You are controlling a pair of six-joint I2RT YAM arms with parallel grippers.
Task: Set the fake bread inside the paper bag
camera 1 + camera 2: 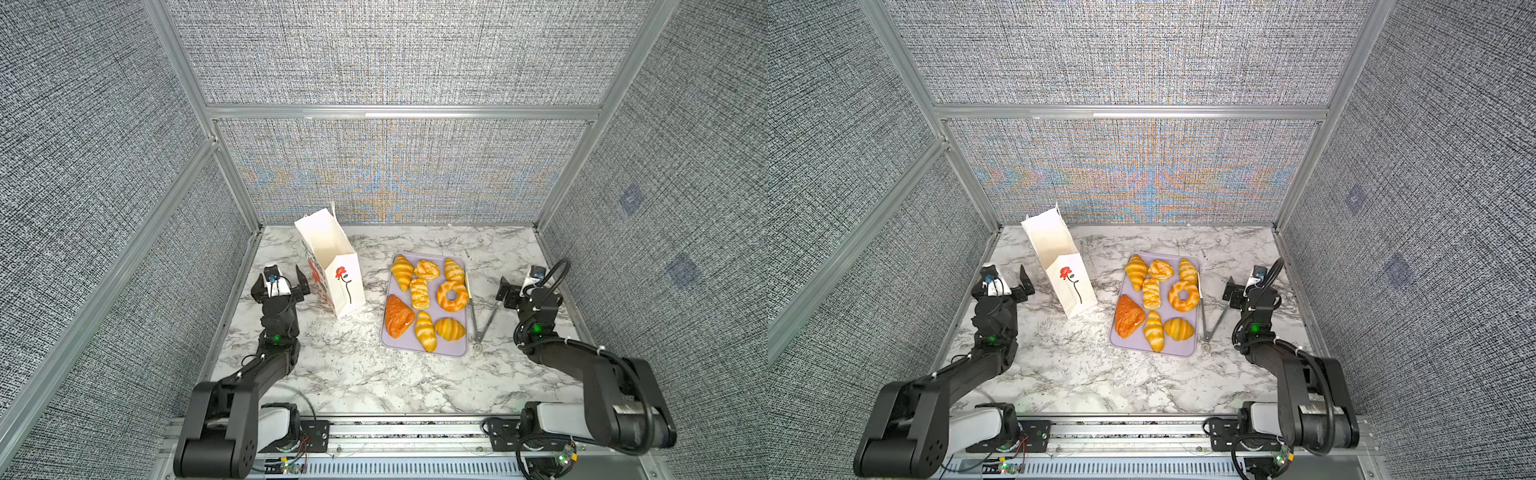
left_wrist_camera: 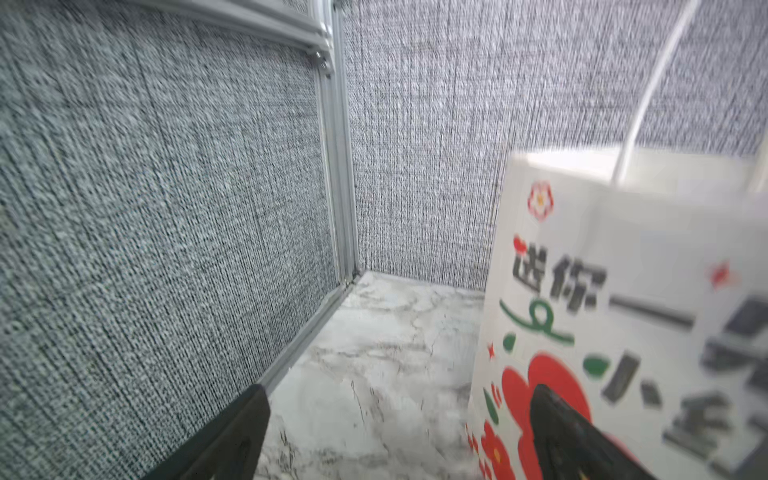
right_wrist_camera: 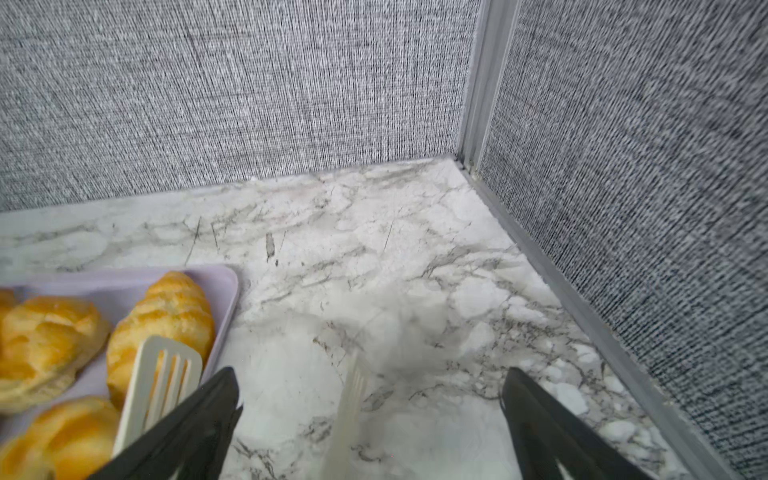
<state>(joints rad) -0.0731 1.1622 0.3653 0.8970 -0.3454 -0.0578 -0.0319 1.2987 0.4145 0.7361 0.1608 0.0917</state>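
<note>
Eight glossy, ridged, golden pieces of fake bread (image 1: pixel 419 294) lie in a flat lilac plastic tray (image 1: pixel 454 347) on the marble-patterned surface (image 1: pixel 353 374). Left of the tray, the tall white paper bag (image 1: pixel 328 266) stands upright, mouth up and narrow flowered side frontward. Beside the bag the left pincer (image 2: pixel 399 390) is spread wide. Right of the tray, near the cream-tipped metal tongs (image 1: pixel 472 311), the right pincer (image 3: pixel 370 370) is spread too.

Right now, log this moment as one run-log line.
left gripper: open, empty, beside paper bag | right gripper: open, empty, by tongs | fake bread: all eight on tray, none bagged
</note>
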